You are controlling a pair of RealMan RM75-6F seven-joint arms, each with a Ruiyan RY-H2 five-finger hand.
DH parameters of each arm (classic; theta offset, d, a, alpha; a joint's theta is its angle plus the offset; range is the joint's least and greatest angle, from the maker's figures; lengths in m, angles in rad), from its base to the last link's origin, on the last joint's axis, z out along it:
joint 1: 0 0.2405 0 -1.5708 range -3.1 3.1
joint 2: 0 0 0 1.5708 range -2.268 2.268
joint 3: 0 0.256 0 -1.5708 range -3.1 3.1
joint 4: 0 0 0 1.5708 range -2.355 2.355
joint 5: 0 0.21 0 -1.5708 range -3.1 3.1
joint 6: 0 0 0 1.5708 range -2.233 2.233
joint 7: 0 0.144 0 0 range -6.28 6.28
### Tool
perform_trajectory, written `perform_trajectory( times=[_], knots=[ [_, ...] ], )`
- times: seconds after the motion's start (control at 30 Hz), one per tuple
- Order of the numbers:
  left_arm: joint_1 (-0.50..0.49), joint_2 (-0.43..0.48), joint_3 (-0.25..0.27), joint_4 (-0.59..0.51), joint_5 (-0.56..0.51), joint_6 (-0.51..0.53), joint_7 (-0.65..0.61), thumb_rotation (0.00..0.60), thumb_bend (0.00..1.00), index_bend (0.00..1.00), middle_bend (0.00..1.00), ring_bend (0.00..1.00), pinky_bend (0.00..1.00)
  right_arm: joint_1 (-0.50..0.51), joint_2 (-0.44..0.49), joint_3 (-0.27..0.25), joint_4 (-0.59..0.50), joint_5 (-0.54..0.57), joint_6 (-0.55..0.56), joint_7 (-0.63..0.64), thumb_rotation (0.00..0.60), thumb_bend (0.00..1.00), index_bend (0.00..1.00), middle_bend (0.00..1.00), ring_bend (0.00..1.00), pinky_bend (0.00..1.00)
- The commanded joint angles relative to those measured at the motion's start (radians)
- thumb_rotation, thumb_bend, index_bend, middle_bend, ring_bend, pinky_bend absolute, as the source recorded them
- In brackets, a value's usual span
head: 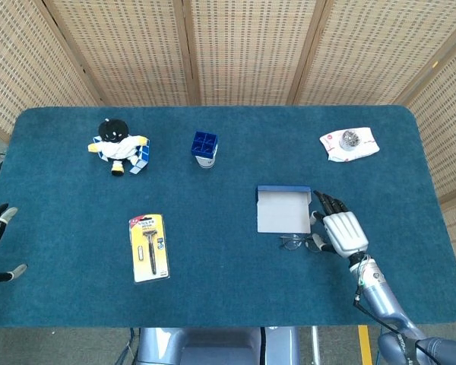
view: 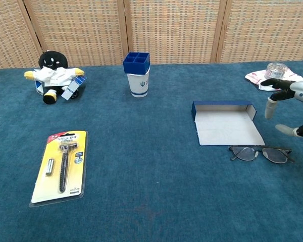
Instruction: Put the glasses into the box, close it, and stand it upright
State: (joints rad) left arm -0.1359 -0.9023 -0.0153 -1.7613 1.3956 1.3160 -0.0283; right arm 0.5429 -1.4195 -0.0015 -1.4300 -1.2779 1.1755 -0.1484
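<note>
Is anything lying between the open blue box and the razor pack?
Nothing: in the head view only bare blue tablecloth separates the open blue-and-white cardboard box from the yellow-carded razor pack.

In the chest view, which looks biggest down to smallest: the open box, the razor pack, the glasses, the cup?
1. Box
2. Razor pack, which lies nearer the camera, so this is unsure
3. Glasses
4. Cup, farther back, so possibly bigger than it looks
</note>
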Motion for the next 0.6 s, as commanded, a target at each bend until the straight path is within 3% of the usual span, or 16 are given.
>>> perform_trajectory(
  times=[0.03, 0.6],
  knots=[
    [0.004, 0.001, 0.003, 0.001, 0.006, 0.006, -0.005, 0.600, 0.00, 0.00, 0.00, 0.00, 0.00, -0.010, -0.021, -0.001, 0.010, -0.010, 0.001, -0.027, 0.600, 0.47, 0.42, 0.00, 0.00, 0.13],
    [0.004, -0.001, 0.001, 0.003, 0.000, 0.003, 0.001, 0.600, 0.00, 0.00, 0.00, 0.00, 0.00, -0.024, -0.136, 0.009, 0.141, -0.030, -0.055, -0.110, 0.600, 0.47, 0.44, 0.00, 0.00, 0.13]
  ],
)
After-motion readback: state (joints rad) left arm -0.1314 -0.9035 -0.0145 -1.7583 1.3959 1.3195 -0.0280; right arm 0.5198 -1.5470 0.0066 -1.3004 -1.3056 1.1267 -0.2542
